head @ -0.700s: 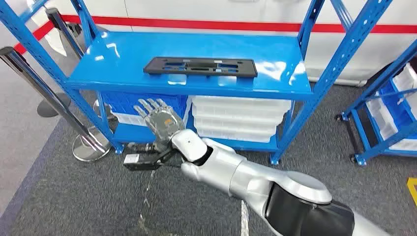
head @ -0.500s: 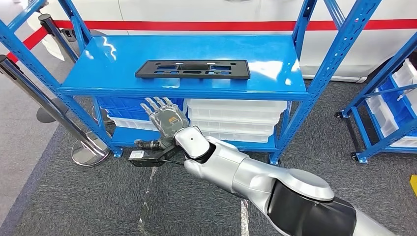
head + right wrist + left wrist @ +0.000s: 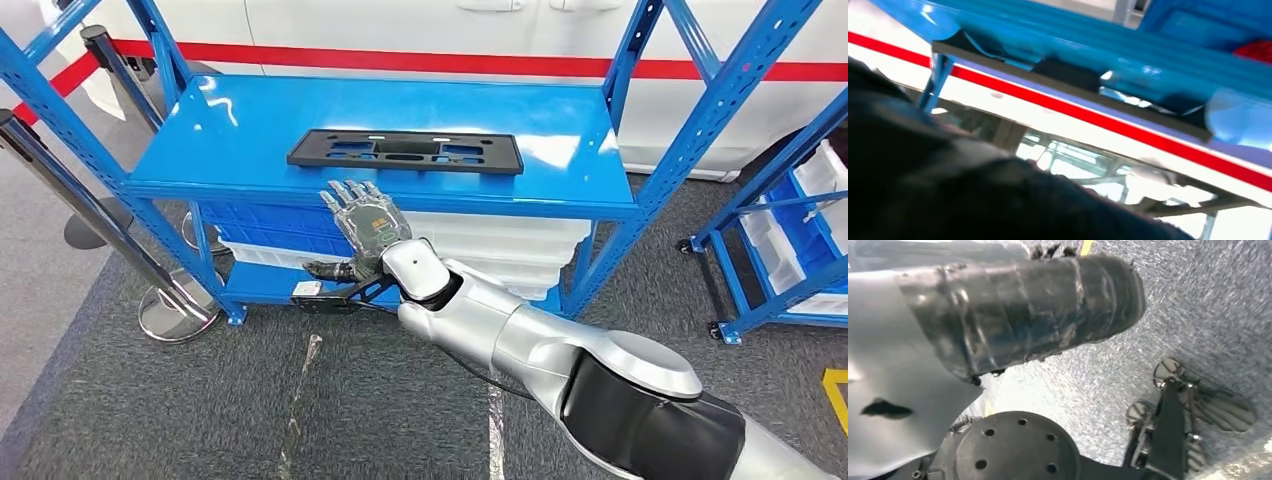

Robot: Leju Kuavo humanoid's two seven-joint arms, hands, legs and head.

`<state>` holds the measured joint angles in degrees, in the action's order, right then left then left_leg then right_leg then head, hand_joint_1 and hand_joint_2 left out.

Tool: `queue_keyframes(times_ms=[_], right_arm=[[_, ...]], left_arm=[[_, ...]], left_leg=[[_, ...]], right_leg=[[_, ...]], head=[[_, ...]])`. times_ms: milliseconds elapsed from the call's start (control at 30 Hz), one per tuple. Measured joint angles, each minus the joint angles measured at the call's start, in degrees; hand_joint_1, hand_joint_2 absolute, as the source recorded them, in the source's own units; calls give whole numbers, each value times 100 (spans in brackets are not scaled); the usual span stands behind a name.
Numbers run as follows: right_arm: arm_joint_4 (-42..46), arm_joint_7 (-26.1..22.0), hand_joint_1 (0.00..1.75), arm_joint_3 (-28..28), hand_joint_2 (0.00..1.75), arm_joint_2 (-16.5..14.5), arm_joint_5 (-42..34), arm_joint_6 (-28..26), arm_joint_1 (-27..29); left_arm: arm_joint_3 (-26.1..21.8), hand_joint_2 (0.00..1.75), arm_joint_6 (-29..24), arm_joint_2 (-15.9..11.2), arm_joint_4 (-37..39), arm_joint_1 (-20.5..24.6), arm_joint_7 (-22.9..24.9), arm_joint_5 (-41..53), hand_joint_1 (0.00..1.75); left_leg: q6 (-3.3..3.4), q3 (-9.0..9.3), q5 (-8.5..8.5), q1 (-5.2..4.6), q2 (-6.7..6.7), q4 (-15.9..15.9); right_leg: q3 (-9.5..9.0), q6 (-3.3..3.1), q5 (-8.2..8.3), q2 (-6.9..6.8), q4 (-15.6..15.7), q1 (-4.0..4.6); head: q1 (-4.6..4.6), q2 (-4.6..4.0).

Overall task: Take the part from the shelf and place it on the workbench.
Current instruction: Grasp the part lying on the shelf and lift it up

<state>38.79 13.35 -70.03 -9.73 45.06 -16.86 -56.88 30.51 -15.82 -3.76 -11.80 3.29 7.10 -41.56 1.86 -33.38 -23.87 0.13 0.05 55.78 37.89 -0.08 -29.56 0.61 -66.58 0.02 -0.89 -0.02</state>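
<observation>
A flat black rectangular part (image 3: 405, 152) with several cut-outs lies on the top board of the blue shelf (image 3: 250, 120), near its front edge. My right hand (image 3: 365, 222) is raised in front of the shelf with its fingers spread and nothing in it. Its fingertips reach the board's front edge, just below the part's left half. In the right wrist view the part (image 3: 1073, 94) appears edge-on on the blue board, beyond the blurred dark hand (image 3: 948, 190). In the left wrist view the left hand (image 3: 1013, 320) hangs over grey carpet; its fingers stand apart.
White bins (image 3: 500, 245) and blue bins (image 3: 270, 225) fill the lower shelf. Two stanchion posts (image 3: 90, 200) stand to the left on round bases. A second blue rack (image 3: 790, 230) stands at the right. A white vehicle stands behind a red barrier belt.
My right hand has moved a little right and forward, at the top board's front edge. The view itself has shifted a little.
</observation>
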Motion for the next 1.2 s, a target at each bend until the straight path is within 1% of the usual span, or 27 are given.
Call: queue_keyframes(times_ms=[67,100,133,200,233,267,300,367,433,467,533,567,600,633,667,700,733,767,800,867,933,1000,1067,1100,1133,1167,1200], right_arm=[[7,7,0,35,0,91,-108,96,-15],[16,9,0,50,0,133,-161,140,-11],[31,10,0,63,0,175,-204,174,-9],[84,14,0,84,0,234,-258,220,-18],[110,15,0,91,0,255,-267,231,-30],[144,17,0,94,0,268,-270,241,-40],[167,19,0,95,0,281,-270,247,-48],[208,14,0,96,0,289,-266,253,-52],[241,-4,0,96,0,289,-262,250,-52],[260,-18,0,96,0,286,-261,248,-54],[283,-37,0,96,0,283,-262,244,-54],[286,-43,0,96,0,283,-262,243,-50],[287,-47,0,96,0,283,-262,243,-44],[287,-52,0,96,0,283,-262,243,-38],[288,-58,0,96,0,283,-262,243,-35],[290,-64,0,96,0,283,-262,242,-34],[293,-68,0,96,0,283,-262,241,-35],[296,-72,0,96,0,284,-262,238,-37],[300,-74,0,96,0,284,-263,236,-37],[305,-78,0,96,0,283,-263,229,-37],[313,-79,0,96,0,285,-259,219,-35],[318,-85,0,96,0,290,-250,209,-39],[315,-93,0,95,0,291,-244,203,-25],[313,-96,0,94,0,292,-244,202,-7],[311,-98,0,94,0,292,-244,202,10],[310,-100,0,94,0,293,-244,201,19],[311,-100,0,94,0,293,-244,201,20]], left_arm=[[11,0,-5,0,0,7,3,-28,0],[16,0,-9,0,0,11,8,-48,0],[21,0,-14,0,0,12,15,-67,0],[28,0,-27,-1,1,6,32,-93,0],[32,0,-32,-4,1,11,37,-100,0],[35,0,-36,-8,2,18,39,-104,0],[39,0,-39,-10,2,25,39,-108,0],[48,0,-38,-9,2,30,32,-115,0],[57,0,-33,-2,2,29,15,-135,0],[63,0,-32,1,2,35,4,-144,0],[83,0,-28,2,2,43,-16,-152,0],[97,0,-27,1,2,45,-21,-155,0],[109,0,-27,1,2,42,-24,-158,0],[119,0,-26,2,2,39,-25,-163,0],[123,0,-26,3,2,36,-24,-167,0],[125,0,-27,2,3,35,-21,-169,0],[127,0,-28,-2,5,37,-17,-170,0],[132,0,-29,-6,7,45,-12,-168,0],[139,0,-32,-10,9,54,-6,-166,0],[155,0,-36,-14,11,68,5,-163,0],[160,0,-37,-15,11,56,15,-164,0],[160,0,-36,-14,11,46,23,-165,0],[162,0,-30,-13,11,56,26,-166,0],[164,0,-27,-13,11,59,26,-166,0],[166,0,-24,-13,11,59,25,-166,0],[168,0,-22,-11,11,57,25,-166,0],[168,0,-21,-9,11,53,25,-167,0]], left_leg=[[21,31,-41,6,-8,15],[19,47,-70,9,-15,34],[7,63,-106,16,-22,64],[-40,92,-211,38,-28,164],[-76,78,-272,34,-30,236],[-110,55,-317,26,-32,291],[-137,30,-348,16,-35,330],[-163,15,-374,10,-37,345],[-195,-23,-472,23,-30,474],[-220,-127,-591,31,-27,704],[-265,-502,-874,41,-23,1423],[-273,-706,-955,45,-23,1758],[-268,-838,-934,44,-23,1925],[-247,-872,-808,41,-23,1883],[-208,-795,-591,32,-24,1626],[-152,-649,-349,12,-25,1233],[-97,-491,-177,-11,-23,868],[-47,-349,-77,-41,-23,565],[-10,-266,-59,-67,-22,396],[24,-190,-82,-98,-25,269],[22,-94,-37,-57,-17,121],[23,0,4,-13,-3,3],[44,17,-12,-14,-2,6],[45,20,-30,-12,-5,22],[41,25,-55,-9,-10,43],[26,32,-90,-1,-16,76],[4,39,-134,9,-21,124]], right_leg=[[429,32,-185,-6,-682,-23],[549,46,-143,-9,-801,-36],[556,59,6,-13,-698,-50],[298,84,424,-26,-24,-78],[157,80,549,-26,294,-83],[69,56,598,-23,485,-80],[42,23,575,-17,547,-73],[47,-63,553,-6,536,-66],[20,-123,537,0,550,-83],[0,-148,527,0,558,-95],[-31,-185,502,-2,562,-90],[-43,-198,489,-2,562,-83],[-58,-205,476,0,562,-74],[-79,-208,461,5,562,-62],[-112,-211,443,12,563,-48],[-151,-212,423,18,570,-38],[-187,-211,407,21,584,-23],[-211,-200,398,23,602,-17],[-222,-179,399,21,623,-20],[-240,-117,416,17,677,-34],[-239,-52,372,5,648,-27],[-47,-2,149,-6,232,-17],[346,25,-128,-11,-495,-29],[509,36,-161,-13,-742,-40],[580,47,-86,-16,-792,-53],[535,57,90,-22,-614,-67],[391,69,321,-31,-254,-83]], head=[[0,0],[-3,0],[-5,-1],[-16,0],[-21,0],[-23,0],[-25,1],[-22,1],[-16,1],[-8,1],[7,1],[8,0],[7,0],[8,0],[8,-1],[6,-1],[1,-1],[1,-1],[0,0],[5,0],[-1,-1],[-10,-1],[-11,0],[-11,0],[-11,0],[-11,-1],[-13,-1]])
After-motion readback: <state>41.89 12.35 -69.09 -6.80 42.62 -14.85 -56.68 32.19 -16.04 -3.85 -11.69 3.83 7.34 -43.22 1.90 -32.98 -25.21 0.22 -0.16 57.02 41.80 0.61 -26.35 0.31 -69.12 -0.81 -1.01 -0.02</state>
